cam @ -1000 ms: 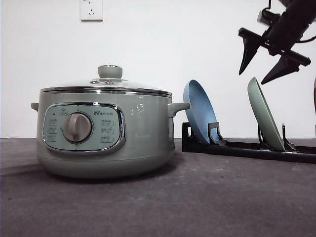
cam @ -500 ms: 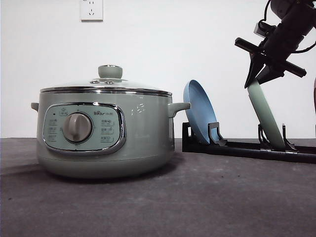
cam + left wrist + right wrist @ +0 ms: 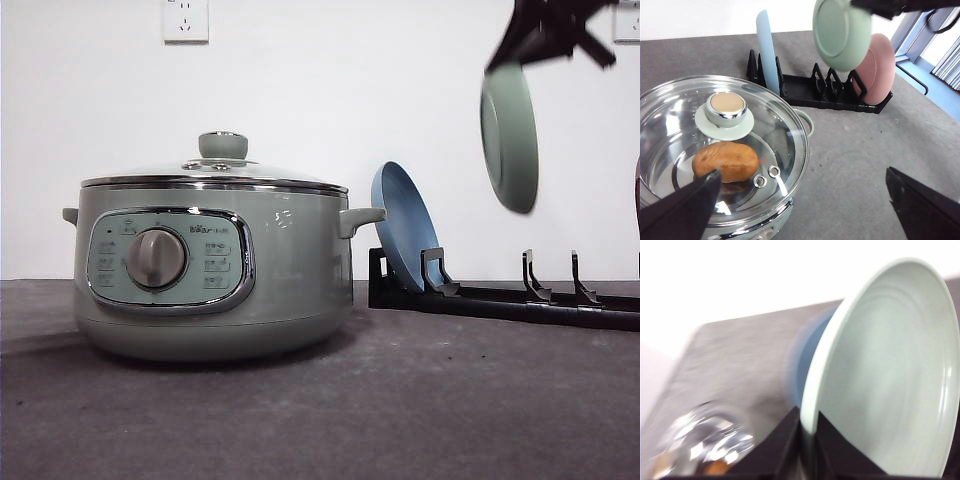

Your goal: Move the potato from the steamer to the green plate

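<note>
Left wrist view alone reveals potato under steamer lid.

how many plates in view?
3. Green plate held in the air by the right end effector, above the rack; blue plate and pink plate stand in the rack at opposite ends.

Green plate rim between right gripper fingers

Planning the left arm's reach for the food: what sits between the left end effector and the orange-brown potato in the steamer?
The domed glass lid with its pale green knob covers the potato inside the sage-green steamer; the left wrist view shows it.
</note>
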`<state>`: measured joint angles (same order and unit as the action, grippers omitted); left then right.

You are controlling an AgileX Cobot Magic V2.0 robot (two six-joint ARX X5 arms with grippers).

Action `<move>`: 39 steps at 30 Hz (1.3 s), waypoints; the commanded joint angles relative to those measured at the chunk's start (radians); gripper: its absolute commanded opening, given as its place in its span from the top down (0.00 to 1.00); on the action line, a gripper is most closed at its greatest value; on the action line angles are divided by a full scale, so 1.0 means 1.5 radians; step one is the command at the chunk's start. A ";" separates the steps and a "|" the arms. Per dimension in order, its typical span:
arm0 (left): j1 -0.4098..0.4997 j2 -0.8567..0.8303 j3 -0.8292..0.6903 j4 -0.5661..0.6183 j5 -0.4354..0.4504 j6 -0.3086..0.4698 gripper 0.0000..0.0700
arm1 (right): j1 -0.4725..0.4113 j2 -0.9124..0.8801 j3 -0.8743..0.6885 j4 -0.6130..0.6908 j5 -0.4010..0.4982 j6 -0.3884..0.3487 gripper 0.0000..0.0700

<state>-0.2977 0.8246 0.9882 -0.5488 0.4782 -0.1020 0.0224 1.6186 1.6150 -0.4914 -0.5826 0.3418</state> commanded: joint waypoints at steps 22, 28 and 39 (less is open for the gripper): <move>-0.003 0.002 0.015 0.006 0.006 0.007 0.03 | 0.307 -0.336 -0.181 -0.322 0.262 -0.212 1.00; -0.003 0.002 0.015 0.006 0.006 0.007 0.03 | 0.424 -0.396 -0.304 -0.319 0.340 -0.143 1.00; -0.003 0.003 0.015 -0.006 0.006 0.007 0.03 | 0.632 -0.358 -0.423 -0.300 0.535 -0.068 1.00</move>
<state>-0.2977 0.8246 0.9882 -0.5663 0.4782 -0.1020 0.9439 1.0631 0.9756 -0.9573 0.2050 0.2100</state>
